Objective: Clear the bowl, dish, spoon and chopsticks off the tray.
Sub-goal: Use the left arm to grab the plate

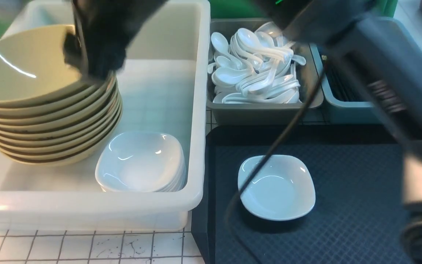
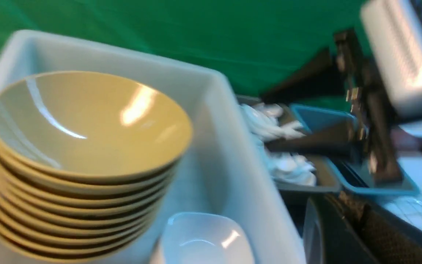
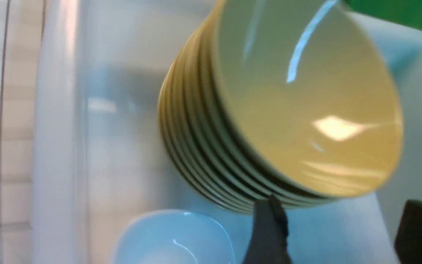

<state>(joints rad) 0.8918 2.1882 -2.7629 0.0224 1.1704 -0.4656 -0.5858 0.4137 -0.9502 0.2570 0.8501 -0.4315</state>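
Olive-yellow bowl (image 1: 20, 62) is sitting atop the stack (image 1: 50, 128) in the tub (image 1: 196, 110); my right claw (image 3: 343, 202) is hanging released by its rim; left claw is clenching, unseen.

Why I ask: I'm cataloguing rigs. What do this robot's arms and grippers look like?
The right arm has bulky dark grey links, with a thin black cable hanging from it. The right gripper has matte black fingers. The left gripper isn't in view.
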